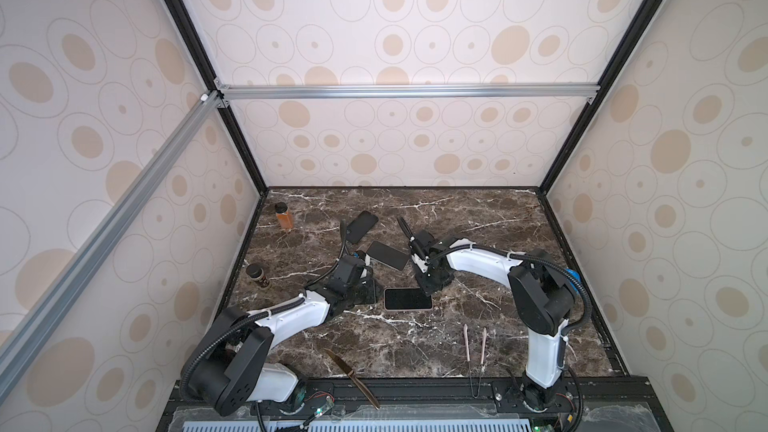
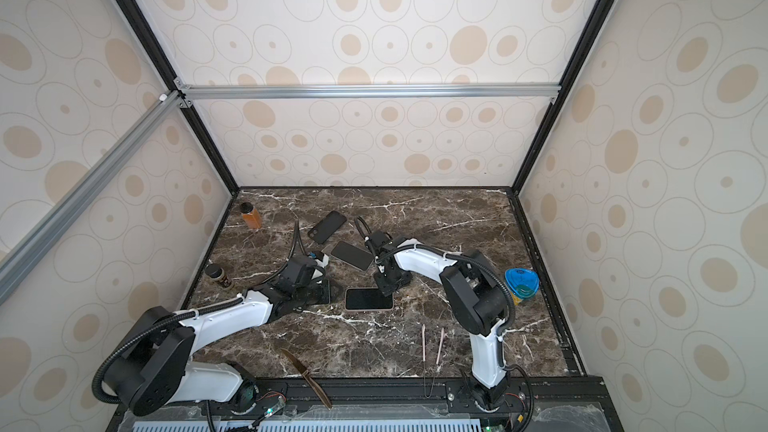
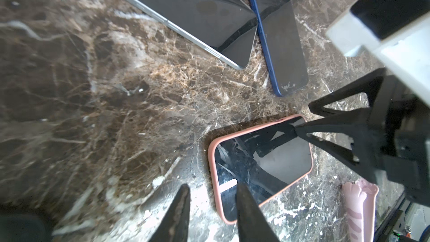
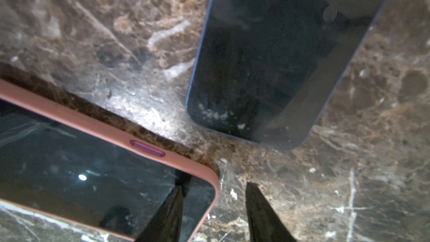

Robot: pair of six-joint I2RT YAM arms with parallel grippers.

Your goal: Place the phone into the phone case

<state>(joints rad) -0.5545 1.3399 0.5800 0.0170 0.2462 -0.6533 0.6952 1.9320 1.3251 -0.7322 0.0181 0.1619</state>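
Dark marble table [image 1: 498,222], walled booth around it. Left arm [image 1: 291,317] reaches in from the near left, right arm [image 1: 478,261] from the near right; both bend down toward the table middle.

Phone [image 1: 407,298] lies flat, screen up, mid-table between the two arms. It sits inside the pink phone case [image 3: 213,159], rim showing all round the glass.

Left gripper [image 3: 213,187]: fingers apart, gripping nothing, low over one short end of the cased phone, one finger over the glass and one over bare marble.

Right gripper [image 4: 215,186]: fingers apart, gripping nothing, straddling a corner of the pink case at the opposite end. One tip is over the screen, the other outside the rim above the table. In the left wrist view one tip looks to touch the glass; can't confirm contact.

Silver phone [image 1: 387,255] lies screen up behind the cased one, with the blue phone [image 3: 279,43] just beside it, its corner meeting the blue one's long side. Black phone-shaped slab [image 1: 361,226] lies further back; phone or case, can't tell.

Blue-lidded tub [image 2: 521,284] stands behind the right arm. Pink-tipped tongs [image 1: 476,351] near front right, knife [image 1: 353,378] at the front edge. Orange bottle [image 1: 284,216] back left, dark jar [image 1: 258,276] at the left edge.
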